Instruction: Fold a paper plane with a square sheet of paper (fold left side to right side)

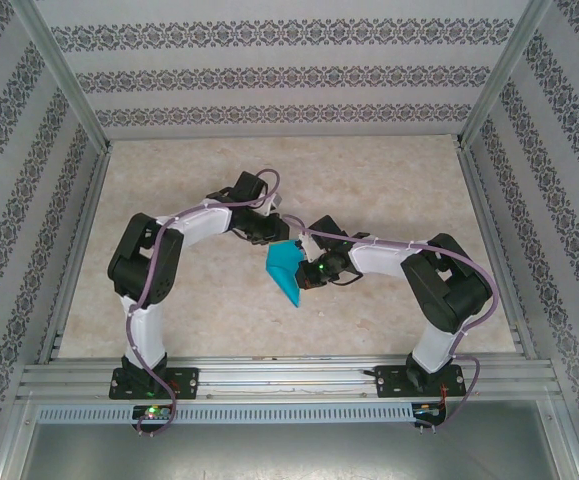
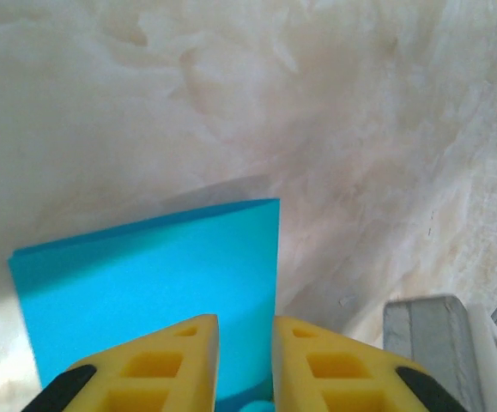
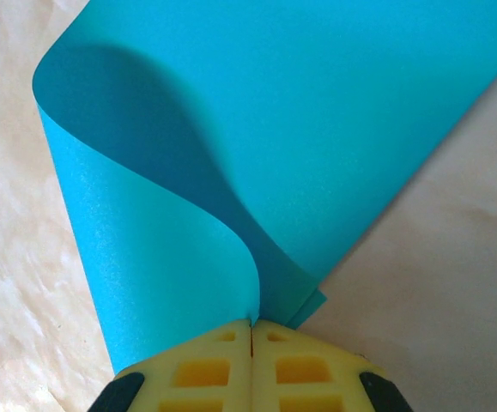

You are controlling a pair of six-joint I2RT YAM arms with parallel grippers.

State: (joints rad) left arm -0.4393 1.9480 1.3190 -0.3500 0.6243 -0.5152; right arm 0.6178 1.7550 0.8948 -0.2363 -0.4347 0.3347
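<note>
Right tool: yellow fingers pressed together, clamped on square sheet of paper where two layers meet at corner. Sheet curled over itself in loose loop, bend rounded, not creased flat.

Left tool: fingers parted by narrow gap. Turquoise sheet shows in gap and beyond fingertips; no pinch visible. Far edge casts shadow on counter.

Top view: sheet at mid counter, between both tools, pointed end toward arm bases.
</note>
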